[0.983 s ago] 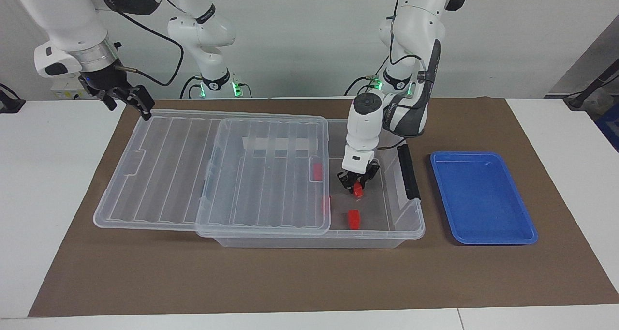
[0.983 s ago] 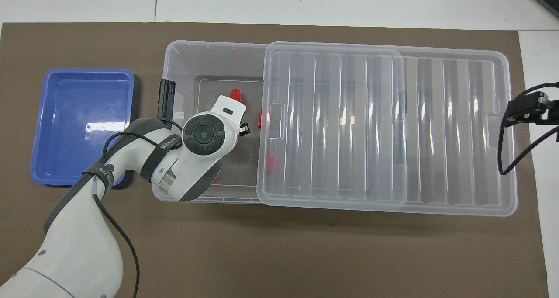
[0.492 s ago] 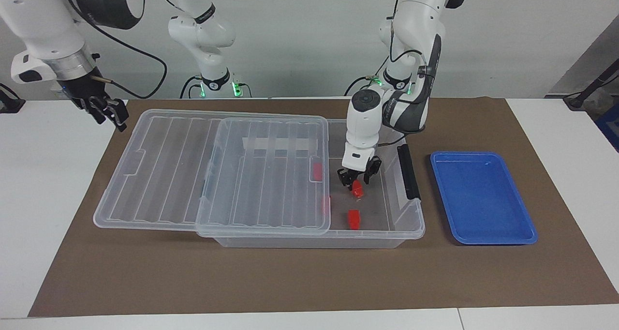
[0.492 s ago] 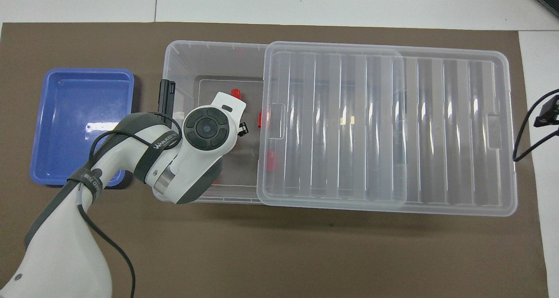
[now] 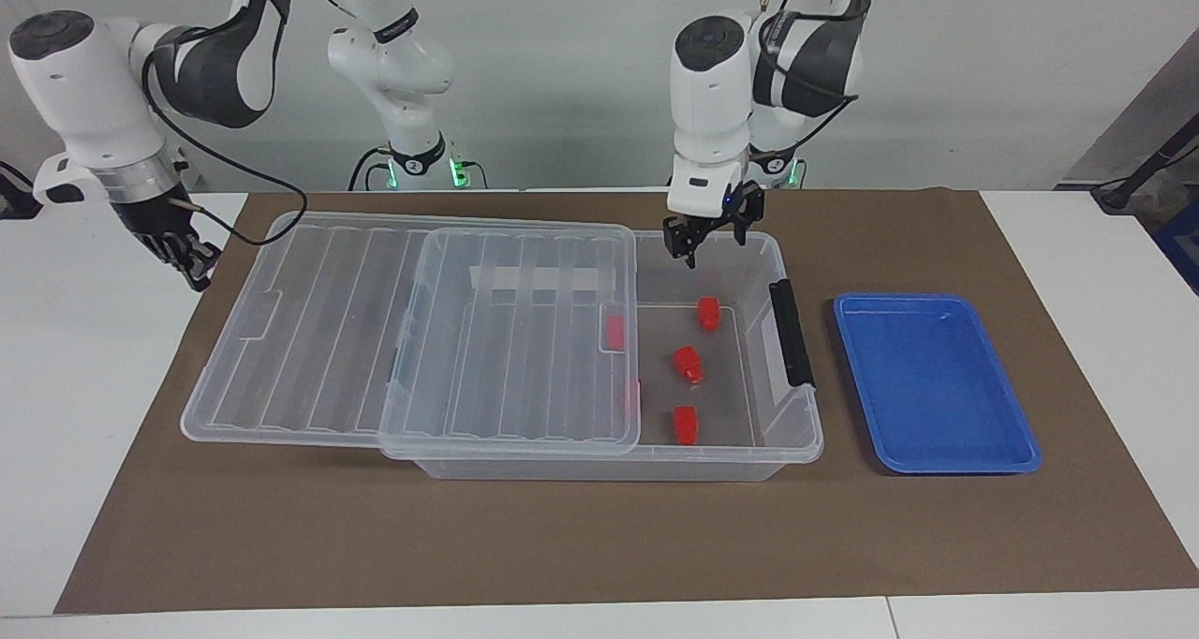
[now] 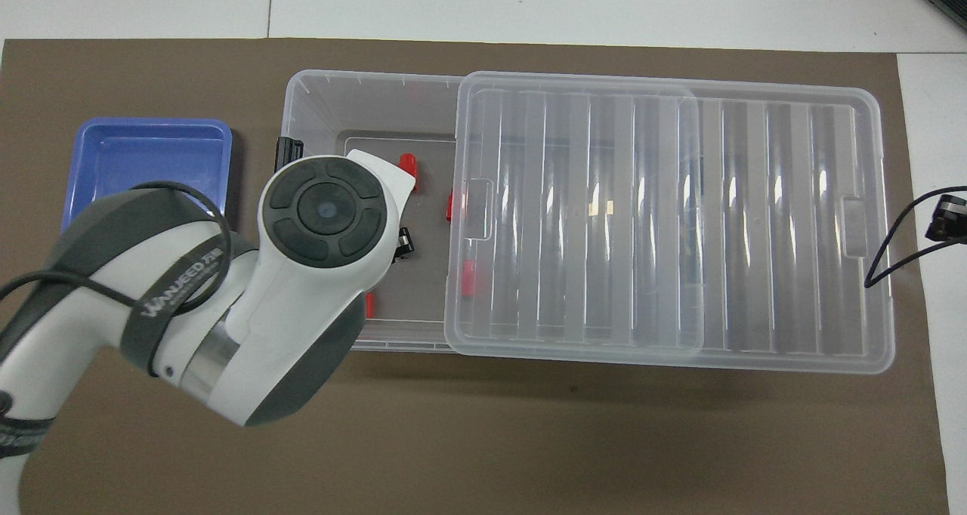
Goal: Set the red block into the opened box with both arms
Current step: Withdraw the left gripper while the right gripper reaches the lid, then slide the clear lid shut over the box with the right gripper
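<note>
The left gripper (image 5: 709,243) hangs empty with fingers spread over the box (image 5: 796,433); the red block (image 5: 688,364) lies on the box floor. The right gripper (image 5: 183,250), fingers closed, waits beside the lid (image 5: 281,339)

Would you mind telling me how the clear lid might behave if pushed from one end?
The lid looks thin and ribbed, so probably light and slightly flexible. Resting across the box rim, it would likely slide easily, perhaps skewing.
</note>
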Robot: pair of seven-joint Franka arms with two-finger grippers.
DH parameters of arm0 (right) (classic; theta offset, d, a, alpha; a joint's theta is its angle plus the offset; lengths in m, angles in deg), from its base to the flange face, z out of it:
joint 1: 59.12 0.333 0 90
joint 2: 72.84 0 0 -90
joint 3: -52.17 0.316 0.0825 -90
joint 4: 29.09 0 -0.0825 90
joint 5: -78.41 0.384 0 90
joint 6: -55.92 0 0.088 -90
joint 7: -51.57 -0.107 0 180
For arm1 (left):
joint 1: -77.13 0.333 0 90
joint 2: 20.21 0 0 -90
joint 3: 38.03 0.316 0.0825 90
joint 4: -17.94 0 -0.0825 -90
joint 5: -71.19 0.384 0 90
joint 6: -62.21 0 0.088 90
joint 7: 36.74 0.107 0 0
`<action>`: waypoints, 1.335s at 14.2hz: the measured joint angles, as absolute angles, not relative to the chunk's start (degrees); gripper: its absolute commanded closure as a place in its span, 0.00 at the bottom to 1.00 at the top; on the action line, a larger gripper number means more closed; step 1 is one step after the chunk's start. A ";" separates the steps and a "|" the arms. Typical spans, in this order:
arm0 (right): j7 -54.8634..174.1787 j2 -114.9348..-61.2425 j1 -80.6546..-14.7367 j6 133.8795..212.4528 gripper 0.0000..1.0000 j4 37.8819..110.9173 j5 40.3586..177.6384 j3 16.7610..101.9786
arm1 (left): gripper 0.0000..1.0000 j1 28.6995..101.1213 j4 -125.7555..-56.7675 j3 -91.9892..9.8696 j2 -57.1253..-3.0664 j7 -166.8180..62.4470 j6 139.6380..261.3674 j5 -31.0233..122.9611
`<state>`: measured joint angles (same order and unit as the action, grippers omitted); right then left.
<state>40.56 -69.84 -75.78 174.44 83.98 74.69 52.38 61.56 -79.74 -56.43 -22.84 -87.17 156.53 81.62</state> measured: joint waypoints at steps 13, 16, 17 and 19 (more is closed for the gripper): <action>41.05 -73.46 -71.04 178.24 1.00 85.31 83.28 53.50 | 0.00 79.88 -79.90 -45.80 -3.36 -40.23 143.95 79.63; 41.05 -73.46 -67.09 178.24 1.00 85.31 84.59 53.61 | 0.00 80.79 -84.36 -43.63 -3.04 -39.08 150.43 79.46; 41.05 -73.46 -65.50 178.23 1.00 85.31 84.64 53.64 | 0.00 81.04 -85.48 -43.40 -3.05 -37.31 151.18 79.42; 41.05 -73.46 -61.96 178.22 1.00 85.31 84.70 53.73 | 0.00 81.79 -88.10 -43.20 -3.02 -33.55 152.87 79.41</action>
